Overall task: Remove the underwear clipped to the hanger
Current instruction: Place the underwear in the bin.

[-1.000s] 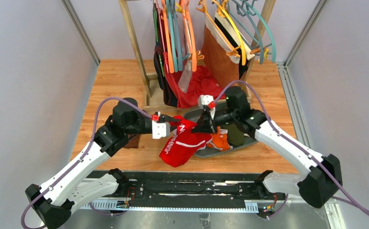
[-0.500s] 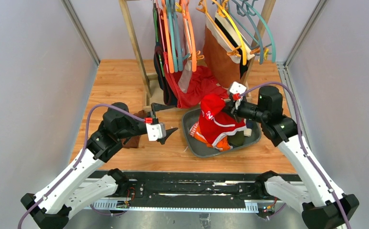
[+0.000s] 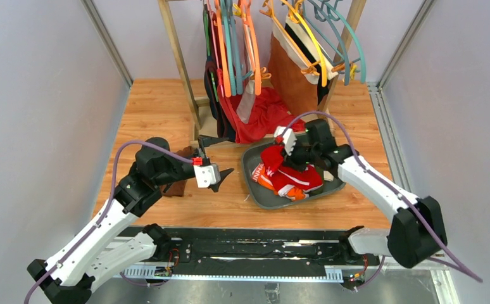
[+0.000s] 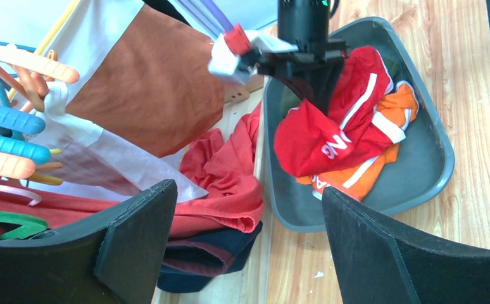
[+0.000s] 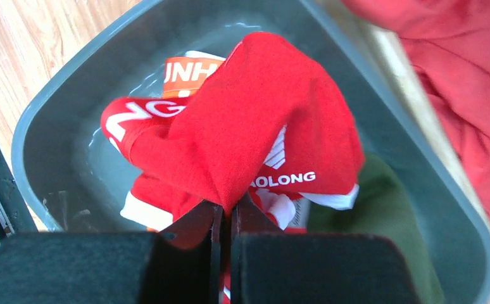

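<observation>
**Red briefs pinched low in the tray**

The right gripper has its fingers pressed together on a fold of the red briefs, holding them down inside the grey tray. They are probably kept this low so that they drop onto the pile when let go. They rest on an orange garment already lying there.

The left gripper stands apart near the rack foot, spread wide and holding nothing, likely free for the next clip. A brown pair with a white waistband hangs from the hangers above.

The briefs are bunched, not flat. The pinched fold rises to the fingers as a peak and the white-trimmed edges slump below. From the top view, the bundle's long axis runs diagonally, from the gripper toward the tray's near right corner
</observation>
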